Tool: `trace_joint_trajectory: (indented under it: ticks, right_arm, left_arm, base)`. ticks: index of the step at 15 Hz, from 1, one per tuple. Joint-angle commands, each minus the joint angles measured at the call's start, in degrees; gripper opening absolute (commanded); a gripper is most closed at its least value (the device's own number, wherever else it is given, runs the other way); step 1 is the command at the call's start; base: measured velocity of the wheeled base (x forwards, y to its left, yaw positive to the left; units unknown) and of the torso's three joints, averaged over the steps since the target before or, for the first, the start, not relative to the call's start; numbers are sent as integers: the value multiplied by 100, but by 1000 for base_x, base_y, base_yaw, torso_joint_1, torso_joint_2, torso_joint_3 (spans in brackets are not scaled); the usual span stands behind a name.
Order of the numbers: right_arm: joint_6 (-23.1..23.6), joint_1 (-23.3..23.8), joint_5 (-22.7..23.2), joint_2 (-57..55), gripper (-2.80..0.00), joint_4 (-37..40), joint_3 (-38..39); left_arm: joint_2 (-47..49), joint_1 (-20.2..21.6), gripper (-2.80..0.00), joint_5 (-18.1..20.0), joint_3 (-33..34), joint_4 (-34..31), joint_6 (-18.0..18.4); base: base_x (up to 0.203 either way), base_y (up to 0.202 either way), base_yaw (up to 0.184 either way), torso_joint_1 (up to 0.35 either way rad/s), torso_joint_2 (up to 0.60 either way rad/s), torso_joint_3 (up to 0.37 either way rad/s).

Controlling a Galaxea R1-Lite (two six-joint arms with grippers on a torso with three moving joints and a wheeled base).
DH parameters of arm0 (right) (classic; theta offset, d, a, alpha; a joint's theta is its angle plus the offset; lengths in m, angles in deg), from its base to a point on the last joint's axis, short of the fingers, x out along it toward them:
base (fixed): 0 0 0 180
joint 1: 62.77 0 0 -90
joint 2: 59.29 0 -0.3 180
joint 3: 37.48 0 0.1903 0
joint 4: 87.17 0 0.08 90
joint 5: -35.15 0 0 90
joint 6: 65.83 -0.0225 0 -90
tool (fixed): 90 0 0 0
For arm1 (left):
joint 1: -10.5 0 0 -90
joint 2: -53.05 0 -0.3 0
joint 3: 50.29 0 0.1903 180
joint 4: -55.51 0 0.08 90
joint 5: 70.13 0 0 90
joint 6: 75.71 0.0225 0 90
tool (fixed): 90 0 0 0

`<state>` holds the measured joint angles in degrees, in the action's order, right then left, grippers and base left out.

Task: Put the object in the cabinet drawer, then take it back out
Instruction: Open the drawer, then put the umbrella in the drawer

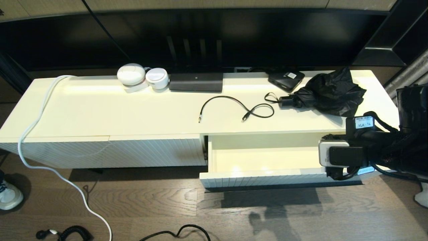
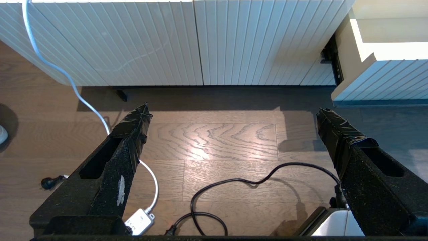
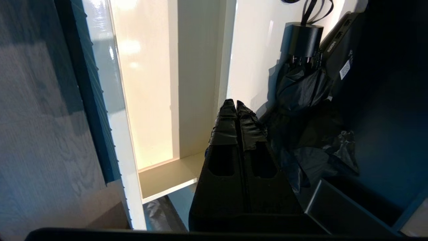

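Head view, near to far: the wide white ribbed cabinet drawer [image 1: 267,179] stands pulled open at the counter's front right, its cream inside bare. The right gripper [image 3: 236,104], fingers pressed together and holding nothing, hovers over the drawer's right end. Beyond, the folded black fabric umbrella [image 1: 329,92], likely the object, lies near the counter's right back corner. Next, those fingers must spread and reach it. The left gripper [image 2: 234,112] hangs parked above the floor, fingers spread.

right hand [image 3: 236,103] pressed closed over open cabinet drawer [image 3: 147,100], beside folded black umbrella [image 3: 301,90]
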<state>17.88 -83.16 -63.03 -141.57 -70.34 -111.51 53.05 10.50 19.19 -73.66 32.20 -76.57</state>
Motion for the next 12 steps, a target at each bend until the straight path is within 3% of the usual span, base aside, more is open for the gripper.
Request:
trace_joint_trajectory:
  ticks: [1,12]
  right_arm:
    - [274,0,0,10,-280,-30,-21]
    - [346,152,-219,-706,-280,-28,-306]
  left_arm:
    - [0,0,0,-2,0,3,-3]
    - [0,0,0,-2,0,3,-3]
  base:
    - [0,0,0,0,0,0]
    - [0,0,0,0,0,0]
